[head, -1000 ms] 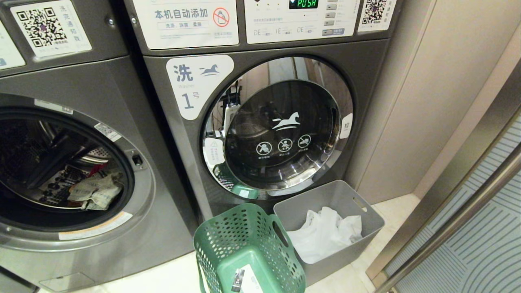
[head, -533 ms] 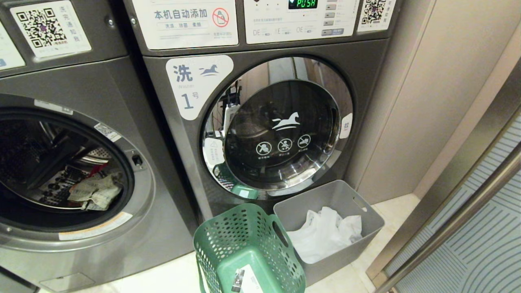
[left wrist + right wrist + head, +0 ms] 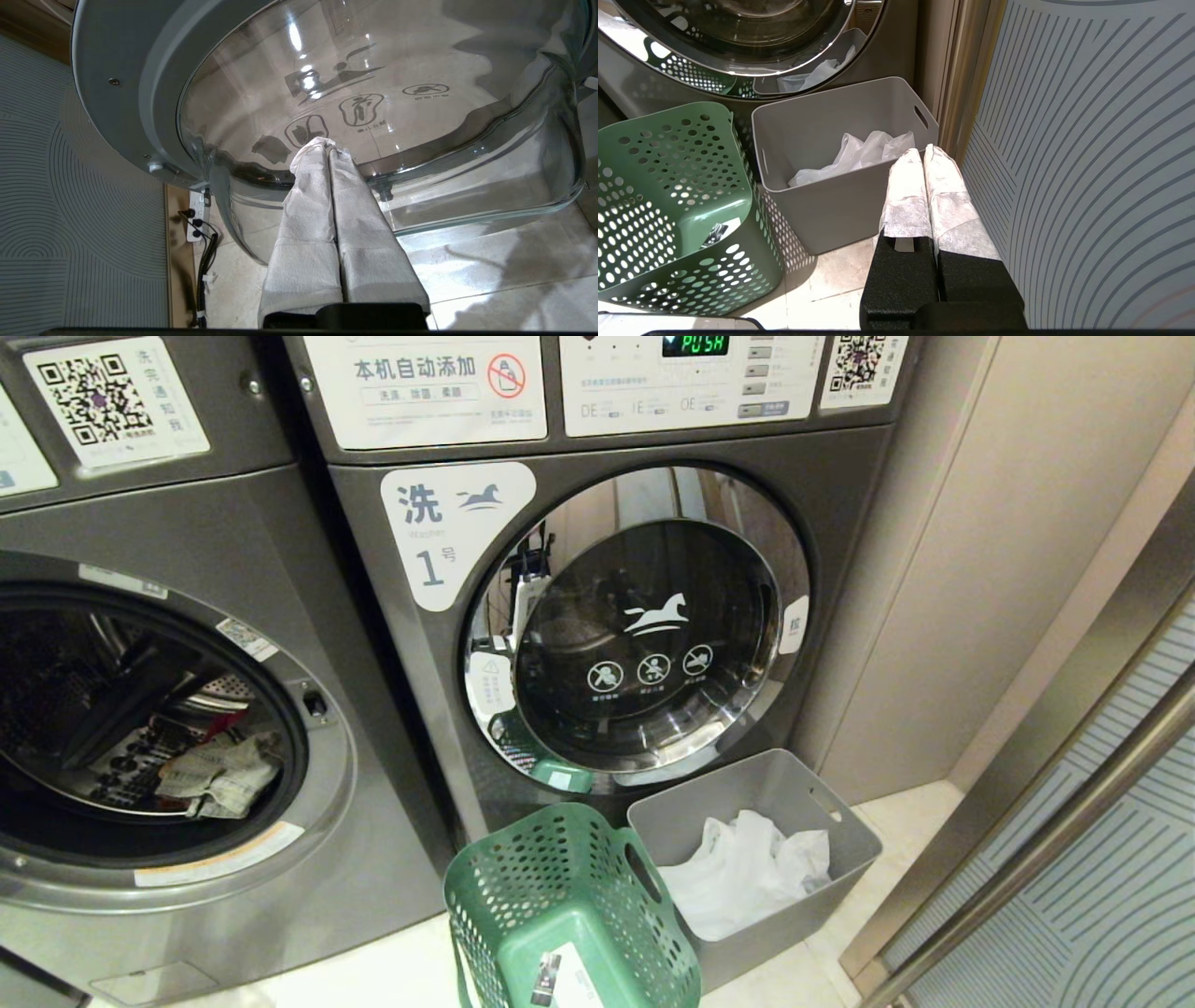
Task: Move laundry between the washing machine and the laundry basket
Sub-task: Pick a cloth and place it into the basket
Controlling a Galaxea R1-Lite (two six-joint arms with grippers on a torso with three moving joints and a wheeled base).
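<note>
The washing machine [image 3: 308, 616] on the left stands with its drum open. Inside lies crumpled laundry [image 3: 219, 775], a pale yellowish cloth with a sliver of red behind it. The green perforated laundry basket [image 3: 523, 887] sits on the floor in front, also visible as the laundry basket [image 3: 668, 186] in the right wrist view, with no cloth in it. My left gripper [image 3: 328, 145] is shut and empty, its white-wrapped tips close against the glass bowl of the swung-open door [image 3: 373, 93]. My right gripper [image 3: 920, 151] is shut and empty, held back from and above the grey bin. Neither arm shows in the head view.
A second washer marked 1 [image 3: 644, 635] stands to the right with its door closed. A solid grey bin [image 3: 840, 840] with a white plastic bag sits beside the basket. A striped panel [image 3: 1087, 163] is close by the right gripper. A power strip and cable [image 3: 198, 233] lie on the floor.
</note>
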